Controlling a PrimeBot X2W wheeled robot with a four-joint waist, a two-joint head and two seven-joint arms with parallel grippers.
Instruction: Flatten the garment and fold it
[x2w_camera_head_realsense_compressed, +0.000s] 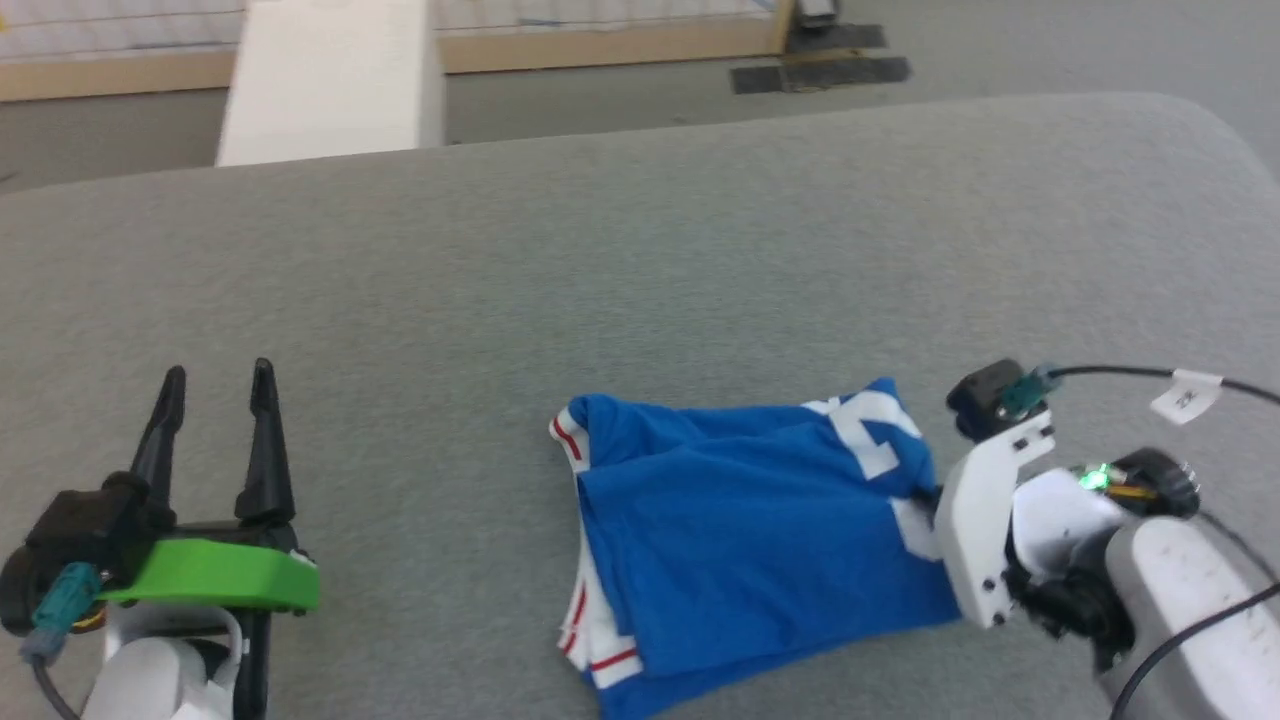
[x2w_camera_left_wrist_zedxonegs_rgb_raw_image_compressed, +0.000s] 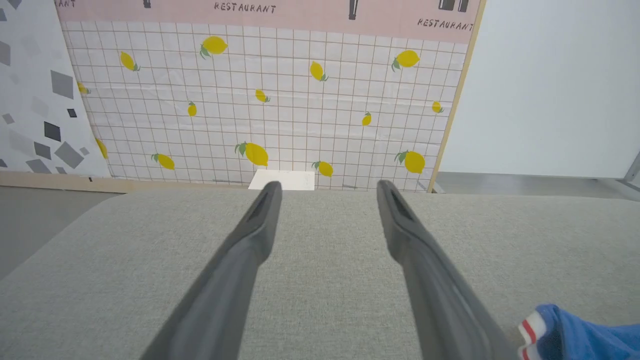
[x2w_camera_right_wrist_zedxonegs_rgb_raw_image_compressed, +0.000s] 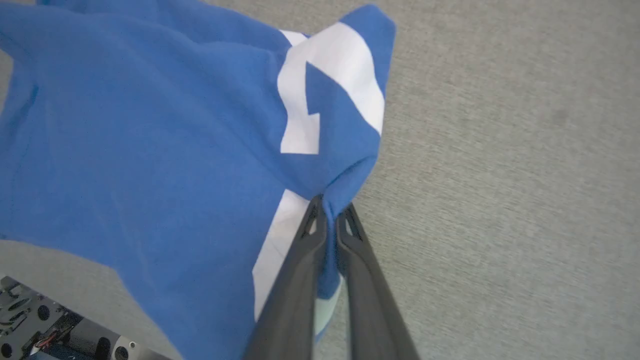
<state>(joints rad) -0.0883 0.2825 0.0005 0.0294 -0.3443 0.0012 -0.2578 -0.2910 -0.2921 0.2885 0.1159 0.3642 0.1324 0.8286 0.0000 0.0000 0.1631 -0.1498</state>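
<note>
Jaws of the right gripper (x2w_camera_right_wrist_zedxonegs_rgb_raw_image_compressed: 331, 208) are pinched tight on a fold of blue cloth at the right edge of the jersey T-shirt (x2w_camera_head_realsense_compressed: 740, 520), beside its white numeral (x2w_camera_right_wrist_zedxonegs_rgb_raw_image_compressed: 300, 100). Those of the left gripper (x2w_camera_head_realsense_compressed: 218, 372) stand wide apart and empty over the bare grey table (x2w_camera_head_realsense_compressed: 600, 280), well left of the jersey T-shirt, which lies bunched toward the table's near edge.

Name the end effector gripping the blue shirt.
The right end effector, shut on the edge of the royal-blue jersey T-shirt; the left end effector stands open, empty.
</note>
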